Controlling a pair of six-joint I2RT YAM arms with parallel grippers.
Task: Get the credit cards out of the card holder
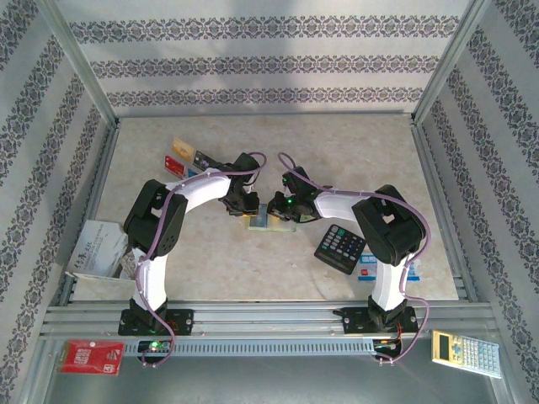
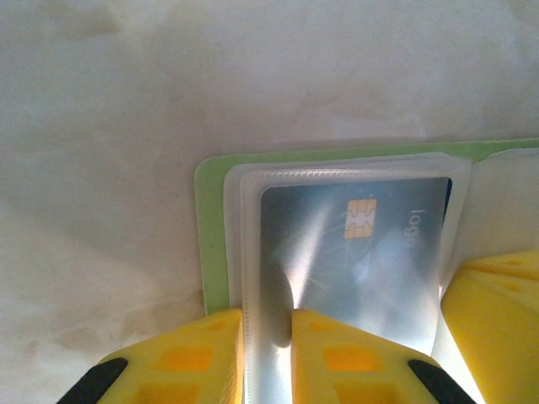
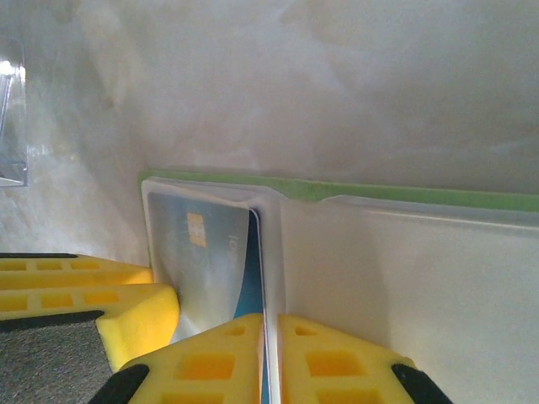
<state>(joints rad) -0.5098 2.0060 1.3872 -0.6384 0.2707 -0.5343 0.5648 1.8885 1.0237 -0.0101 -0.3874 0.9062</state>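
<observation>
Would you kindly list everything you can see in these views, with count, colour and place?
card holder: one, lime-green with clear sleeves, centre of the table
chip card: one, blue-silver, inside a holder sleeve
tan card: one, tan, far left of table
red card: one, red, beside the tan card
black card: one, black, right of the tan card
black calculator: one, black, right of centre
blue-and-white box: one, beside the black calculator, near side
printed sheet: one, white, left table edge
red packet: one, red, near ledge, left
pale calculator: one, yellowish, near ledge, right
left gripper: one, yellow fingers, astride the sleeve's end
right gripper: one, yellow fingers, shut on the holder's sleeve
</observation>
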